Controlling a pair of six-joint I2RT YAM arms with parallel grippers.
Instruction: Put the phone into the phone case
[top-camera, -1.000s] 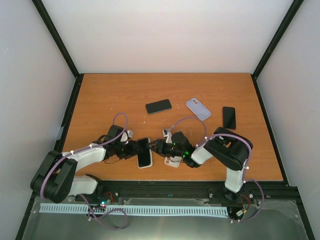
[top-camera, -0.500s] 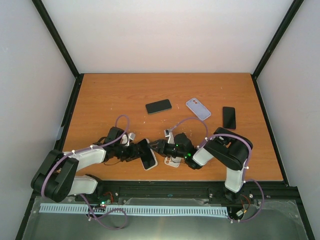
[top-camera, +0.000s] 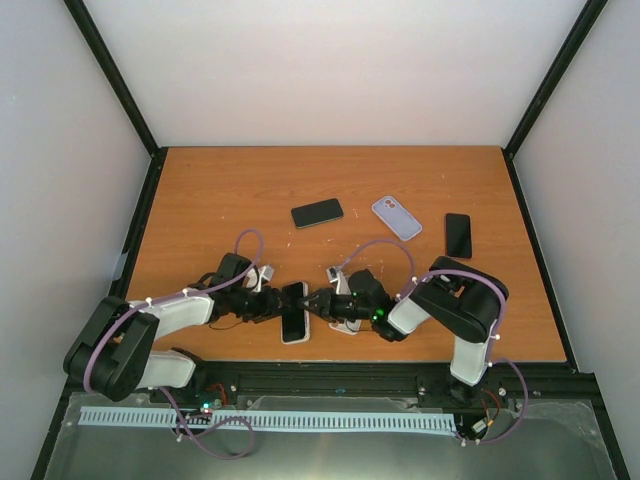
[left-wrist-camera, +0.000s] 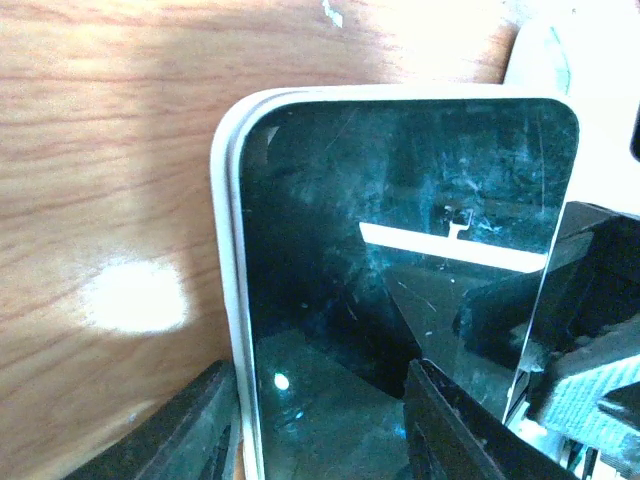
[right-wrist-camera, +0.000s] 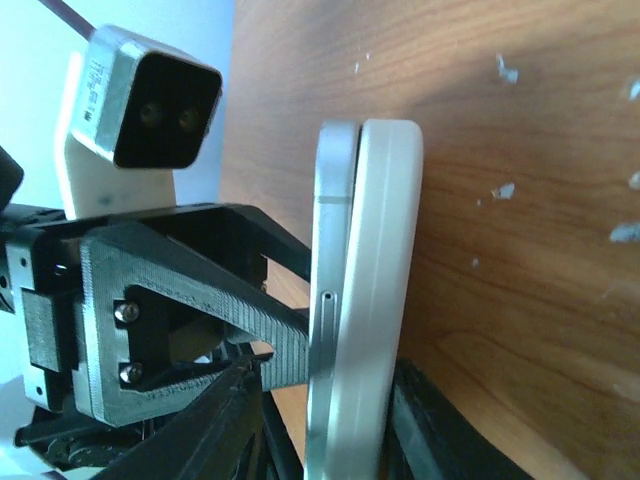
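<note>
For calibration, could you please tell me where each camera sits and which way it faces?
Top external: above, behind the arms, facing down on the table; both show.
Left wrist: on the left tool, facing the phone screen; own fingers below.
Right wrist: on the right tool, facing the phone edge-on; own fingers below.
Both wrist views share the phone.

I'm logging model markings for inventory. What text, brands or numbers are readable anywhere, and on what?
None readable. The phone screen shows only reflections, the edge of its white case is plain, and the dark phones and lilac case farther back are too small to show any print.
</note>
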